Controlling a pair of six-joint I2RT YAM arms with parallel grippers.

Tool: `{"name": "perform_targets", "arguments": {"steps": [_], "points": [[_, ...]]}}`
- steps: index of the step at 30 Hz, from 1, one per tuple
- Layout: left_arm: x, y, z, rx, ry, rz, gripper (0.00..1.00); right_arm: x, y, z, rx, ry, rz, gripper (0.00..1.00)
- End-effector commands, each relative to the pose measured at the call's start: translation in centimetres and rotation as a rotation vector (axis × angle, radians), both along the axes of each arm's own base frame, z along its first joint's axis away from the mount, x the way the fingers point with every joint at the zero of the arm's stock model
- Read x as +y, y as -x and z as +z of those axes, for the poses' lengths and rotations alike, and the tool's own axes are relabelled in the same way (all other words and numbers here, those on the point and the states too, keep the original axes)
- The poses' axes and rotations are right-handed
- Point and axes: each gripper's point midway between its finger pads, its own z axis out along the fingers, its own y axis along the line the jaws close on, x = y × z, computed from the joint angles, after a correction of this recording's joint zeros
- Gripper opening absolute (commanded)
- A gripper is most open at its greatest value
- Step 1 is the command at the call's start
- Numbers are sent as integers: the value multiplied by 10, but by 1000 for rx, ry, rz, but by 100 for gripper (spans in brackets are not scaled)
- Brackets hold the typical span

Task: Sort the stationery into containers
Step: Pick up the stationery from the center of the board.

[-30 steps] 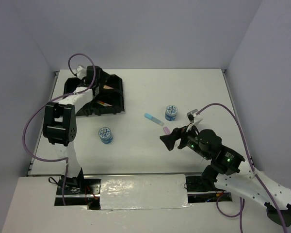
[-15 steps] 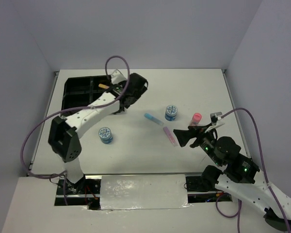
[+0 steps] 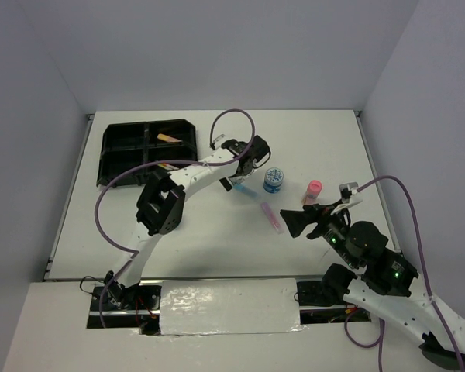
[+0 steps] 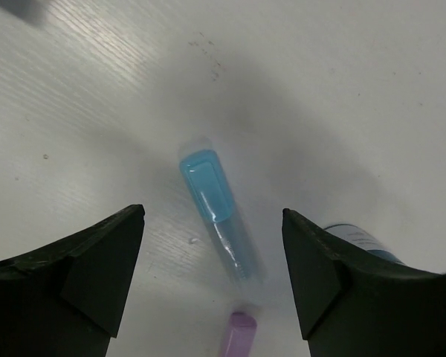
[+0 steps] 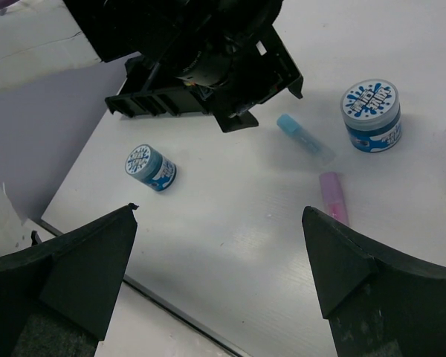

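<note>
From above, my left tool hangs spread and empty over the blue marker. The tray is well off to its side, with an orange marker in one compartment. My right tool gapes empty too, the purple marker just ahead of it and the pink-capped bottle near.

Through my left wrist, the blue marker lies on the tabletop between my fingers, untouched.

Through my right wrist, nothing sits within my right tool. One tub is far ahead, another tub ahead to the left.

I judge I am starting to pick up the blue marker. Next I must drop straight down, straddle its barrel, and clench.
</note>
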Motion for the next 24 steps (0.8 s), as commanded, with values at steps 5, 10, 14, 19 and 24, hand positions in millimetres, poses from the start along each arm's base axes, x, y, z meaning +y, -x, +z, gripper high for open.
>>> {"name": "perform_targets", "arguments": {"steps": [5,10,14,19,24], "points": [[-19,-6,-23,45,0,-39,85,4,2,-4,-4,-18,25,100],[-18,2,-51,99,-22,-50,72,2,3,-6,-9,-23,20,100],[-15,11,-56,117,-42,-55,71,-1,5,-6,-13,-23,16,100],[-8,22,-66,140,-67,-75,50,-4,7,-4,-24,-38,18,100],[3,30,-72,171,-75,-87,8,-8,10,-1,-33,-46,13,100]]}}
